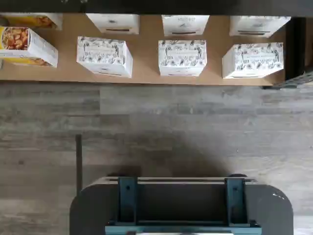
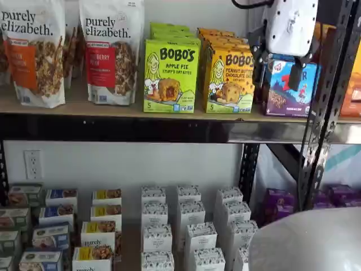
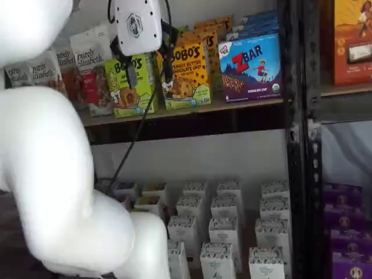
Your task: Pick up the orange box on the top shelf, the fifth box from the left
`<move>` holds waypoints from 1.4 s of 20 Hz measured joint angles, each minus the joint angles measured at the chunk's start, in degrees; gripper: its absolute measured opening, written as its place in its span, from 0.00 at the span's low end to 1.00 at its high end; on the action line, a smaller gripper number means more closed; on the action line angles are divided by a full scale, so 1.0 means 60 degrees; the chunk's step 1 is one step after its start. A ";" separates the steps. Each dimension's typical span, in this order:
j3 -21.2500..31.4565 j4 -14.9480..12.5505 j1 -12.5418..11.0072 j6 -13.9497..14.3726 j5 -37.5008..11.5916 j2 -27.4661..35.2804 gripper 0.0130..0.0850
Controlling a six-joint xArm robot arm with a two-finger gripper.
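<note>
— claw [image 3: 149,72] first: do we see its fingers parted?
— yes. in both shelf views two black fingers hang well apart under the white body, nothing between them. it is open and empty.
— and where does it stand?
— in front of the top shelf [image 2: 113,129], off the boxes, not touching any that we can see.
— the orange box [image 2: 230,79]?
— upright on that shelf, just beside the lime-green box [image 2: 170,75] on one side and near the blue zbar box [image 3: 251,61] on the other. more orange cartons seem to stand behind it.
— the wrist view?
— only small white boxes [image 1: 182,58] and, at the left, yellow-and-white ones on the lower shelf and the floor, with the dark mount at the edge.
— so which step?
— we judge it the approach; no grasp begun. next we must line the fingers up astride the carton's sides, push in, then close, without nudging the neighbours.
</note>
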 joint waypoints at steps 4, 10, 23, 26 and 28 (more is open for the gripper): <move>-0.0444 0.0426 -0.0301 -0.0091 0.0825 0.0463 1.00; -0.0124 0.0505 -0.0346 -0.0146 0.0203 0.0217 1.00; 0.0602 -0.0414 0.0634 0.0524 -0.2512 0.0087 1.00; 0.0814 -0.0114 0.0585 0.0502 -0.3149 0.0027 1.00; 0.0949 -0.0012 0.0603 0.0512 -0.3537 -0.0004 1.00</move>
